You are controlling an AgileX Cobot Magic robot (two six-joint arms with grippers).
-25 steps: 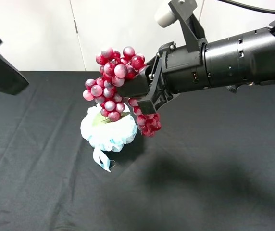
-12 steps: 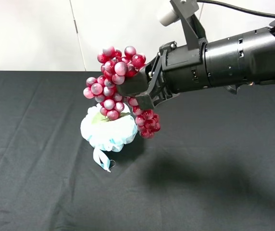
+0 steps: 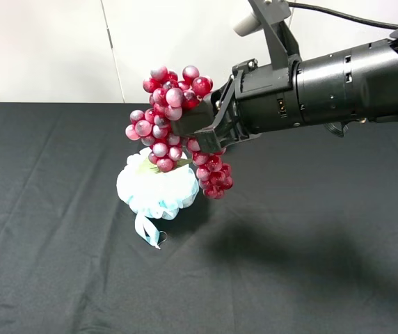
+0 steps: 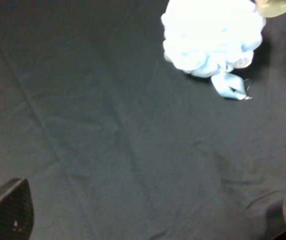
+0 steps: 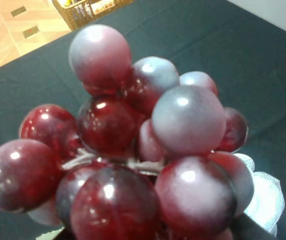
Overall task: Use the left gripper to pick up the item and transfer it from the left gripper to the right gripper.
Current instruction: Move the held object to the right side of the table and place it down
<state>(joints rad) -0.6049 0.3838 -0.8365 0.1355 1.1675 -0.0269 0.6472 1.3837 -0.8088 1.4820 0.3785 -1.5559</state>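
Left wrist view is showing the left gripper spread wide and holding nothing, the pale-blue pouf lying on the black cloth ahead of it. Further right, the item is hanging with its long axis running steeply up and down across the right gripper, its green leaf pointing down just above the pouf, below and left of the jaws. That claw is reaching in from the right, clamping the bunch at its middle.
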